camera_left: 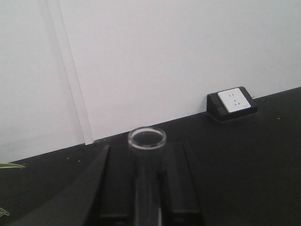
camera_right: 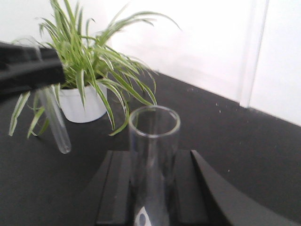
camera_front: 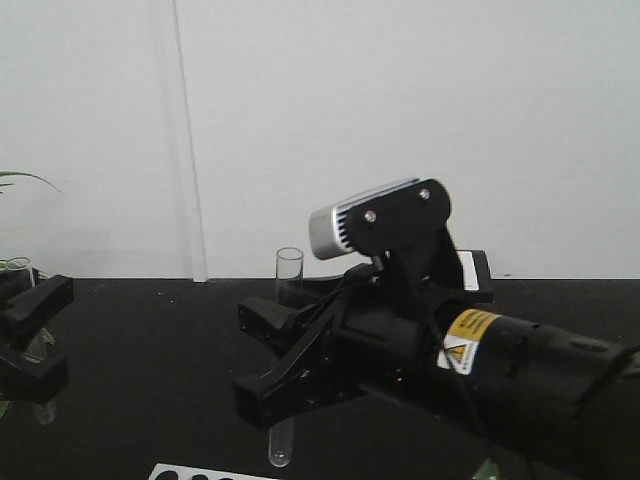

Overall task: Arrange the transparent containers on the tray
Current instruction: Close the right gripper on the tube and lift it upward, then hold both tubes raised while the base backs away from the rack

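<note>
A leafy green plant (camera_right: pixel 89 66) in a white pot (camera_right: pixel 83 106) sits on the black table (camera_front: pixel 150 350), farthest to the left of the wall socket (camera_left: pixel 233 100). The left gripper (camera_front: pixel 40 335) is also far left of the socket. It is squeezed tight on the left test tube (camera_front: pixel 16 266). That tube stands almost straight up, leaning a little. Its open rim is on top and its round end hangs below the fingers.

Closer to the socket, at the bottom edge of the front view, a bit of a white holed rack (camera_front: pixel 200 472) peeks in. Just left of the socket and in front of it, the right gripper (camera_front: pixel 262 352) pinches the right test tube (camera_front: pixel 289 265). This tube is upright too, with its rim above the fingers and its round end down near the rack.
</note>
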Robot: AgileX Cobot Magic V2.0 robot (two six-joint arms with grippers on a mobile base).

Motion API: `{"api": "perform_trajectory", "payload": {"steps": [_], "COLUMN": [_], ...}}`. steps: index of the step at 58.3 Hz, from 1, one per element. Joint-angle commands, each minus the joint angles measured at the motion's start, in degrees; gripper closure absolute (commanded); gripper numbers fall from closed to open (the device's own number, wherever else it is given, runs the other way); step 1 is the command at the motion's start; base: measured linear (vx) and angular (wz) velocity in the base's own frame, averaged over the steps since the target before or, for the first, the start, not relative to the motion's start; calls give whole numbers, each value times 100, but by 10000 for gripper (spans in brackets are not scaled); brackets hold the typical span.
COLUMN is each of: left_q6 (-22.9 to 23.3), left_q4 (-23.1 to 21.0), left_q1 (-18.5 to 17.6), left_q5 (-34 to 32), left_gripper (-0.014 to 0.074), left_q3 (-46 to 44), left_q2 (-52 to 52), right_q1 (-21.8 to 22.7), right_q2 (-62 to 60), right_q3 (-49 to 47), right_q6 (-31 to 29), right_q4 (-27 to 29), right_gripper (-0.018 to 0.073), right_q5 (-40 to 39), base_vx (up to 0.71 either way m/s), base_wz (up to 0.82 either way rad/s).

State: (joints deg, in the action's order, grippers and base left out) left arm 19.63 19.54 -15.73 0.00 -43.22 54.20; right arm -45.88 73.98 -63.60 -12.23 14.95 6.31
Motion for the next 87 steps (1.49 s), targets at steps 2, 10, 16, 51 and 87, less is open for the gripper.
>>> {"api": "perform_trajectory", "payload": {"steps": [2,10,16,51,87], "left_q6": [28,28,28,28,17], "left_q4": [-59,-59,-59,-59,-59], "left_q1": [-14,-14,-14,-14,-14], "left_q5": [-297,147,299,903,1013], "left_gripper": [472,472,472,468,468], "left_q3": [-221,-221,-221,-221,-221], "left_q2": [-191,-453,-726,-1564,-1565], "right_q1": [178,765,1152,1742,1742], "right_q2": [-529,-971,-1226,-3044,-3083], "right_q3": [-231,-210,-210,1376,1391], "right_q6": [-142,-150,-150,67,-21], "right_q4": [-64,-62,-62,-102,-198], "right_gripper": [495,495,495,495,495], "right_q5": [-46,672,1127,666,713], "base_vx": [0,0,0,0,0], "base_wz": [0,0,0,0,0]}}
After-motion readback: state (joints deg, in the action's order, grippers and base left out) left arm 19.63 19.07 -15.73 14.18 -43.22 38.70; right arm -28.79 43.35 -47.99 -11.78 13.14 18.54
